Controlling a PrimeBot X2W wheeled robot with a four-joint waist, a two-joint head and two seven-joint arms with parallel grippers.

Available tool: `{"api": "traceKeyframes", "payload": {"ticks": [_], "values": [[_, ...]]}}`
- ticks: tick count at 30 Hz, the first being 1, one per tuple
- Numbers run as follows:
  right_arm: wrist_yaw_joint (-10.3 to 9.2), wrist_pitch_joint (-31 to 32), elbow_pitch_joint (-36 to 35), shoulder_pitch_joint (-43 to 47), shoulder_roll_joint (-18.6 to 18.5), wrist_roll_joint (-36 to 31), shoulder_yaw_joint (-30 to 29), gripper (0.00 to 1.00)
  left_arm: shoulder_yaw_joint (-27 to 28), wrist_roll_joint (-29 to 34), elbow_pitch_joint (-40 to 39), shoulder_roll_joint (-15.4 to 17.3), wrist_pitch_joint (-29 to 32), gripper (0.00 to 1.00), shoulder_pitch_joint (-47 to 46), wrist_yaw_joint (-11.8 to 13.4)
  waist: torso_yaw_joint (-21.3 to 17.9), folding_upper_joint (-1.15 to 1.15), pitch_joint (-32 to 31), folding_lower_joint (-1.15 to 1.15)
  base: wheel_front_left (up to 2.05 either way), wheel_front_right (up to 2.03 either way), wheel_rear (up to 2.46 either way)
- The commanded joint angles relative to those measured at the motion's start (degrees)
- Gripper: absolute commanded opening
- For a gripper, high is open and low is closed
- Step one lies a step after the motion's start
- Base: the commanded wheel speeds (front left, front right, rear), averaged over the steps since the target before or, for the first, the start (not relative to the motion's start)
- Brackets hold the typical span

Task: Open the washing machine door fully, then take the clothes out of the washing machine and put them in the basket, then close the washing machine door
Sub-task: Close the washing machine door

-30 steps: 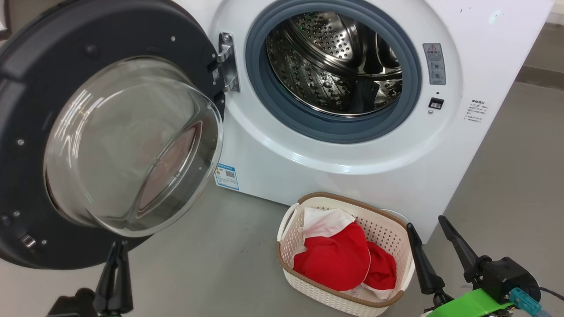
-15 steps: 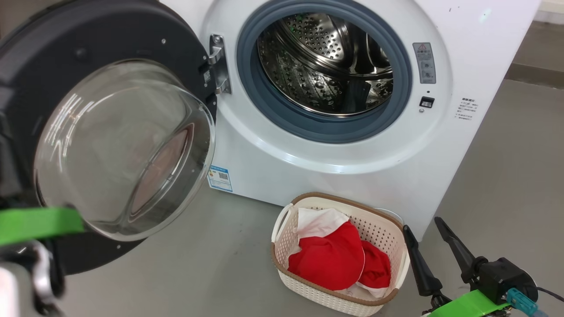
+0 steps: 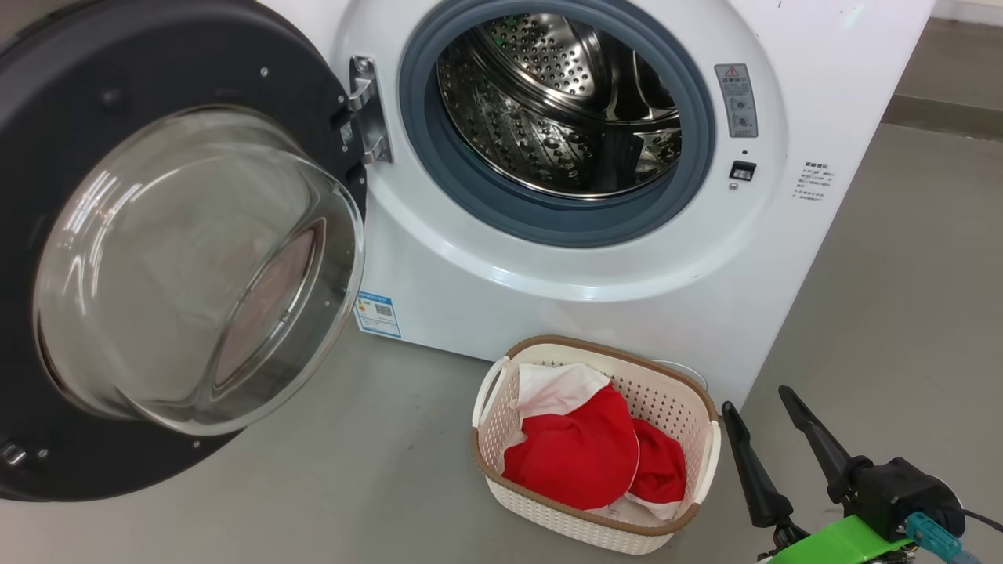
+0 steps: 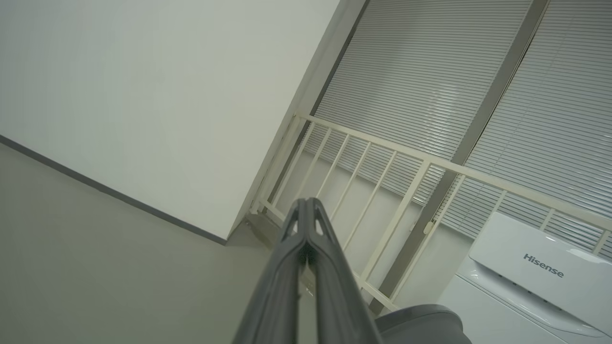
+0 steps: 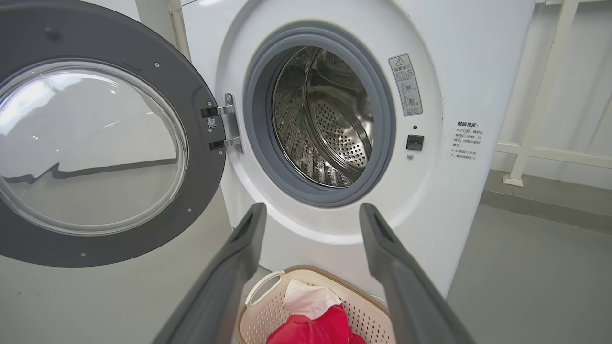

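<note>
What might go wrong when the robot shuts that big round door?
The left gripper, shut, points at a wall, not the washing machine door; swinging round, it might bump the bulging glass. The open right gripper sits beside the basket and might knock it.

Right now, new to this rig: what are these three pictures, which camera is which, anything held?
A wheeled robot with two arms, each ending in a two-fingered end effector. The head camera looks down at the washing machine, the washing machine door swung open, the drum looking empty. On the floor stands the basket, holding the clothes. The right end effector, lower right, is open and holds nothing; its wrist camera looks along its fingers at the same machine. The left wrist camera shows the left end effector shut, empty, pointing toward a wall and railing.
</note>
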Motion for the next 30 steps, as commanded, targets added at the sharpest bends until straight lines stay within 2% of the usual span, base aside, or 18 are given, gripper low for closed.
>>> {"api": "traceKeyframes", "payload": {"ticks": [1,5,8,15,22,30], "values": [[0.28,-0.37,-1.3,-2.39,-0.71,0.14,1.31,1.0,1.49,-0.73,0.11,3.32,0.88,0.0,-1.84,0.11,-0.06,0.0,0.04,0.0,0.0,0.0,0.0],[0.28,-0.37,-1.2,-2.35,-0.78,0.04,1.94,1.0,4.33,-5.14,8.65,4.83,5.06,0.0,-5.28,0.36,-0.29,0.0,0.17,0.0,0.0,0.0,0.0],[0.28,-0.37,-0.91,-2.38,-1.22,0.44,2.97,1.0,6.71,-9.86,15.36,4.97,10.57,0.0,-8.04,0.53,-0.4,0.0,0.33,0.0,0.0,0.0,0.0],[0.28,-0.37,-0.51,-3.0,-2.46,1.11,4.45,1.0,9.21,-14.84,24.92,6.83,16.54,0.0,-12.22,0.33,-0.86,0.0,0.82,0.0,0.0,0.0,0.0],[0.28,-0.37,-0.4,-3.47,-3.35,1.87,5.71,1.0,7.67,-15.89,30.37,9.46,24.43,0.0,-13.4,-1.3,-1.72,0.0,1.25,0.0,0.0,0.0,0.0],[0.28,-0.37,-0.22,-3.09,-3.08,1.52,6.06,1.0,6.7,-18.26,32.24,10.39,33.83,0.0,-12.56,-4.92,-1.76,0.0,1.43,0.0,0.0,0.0,0.0]]}}
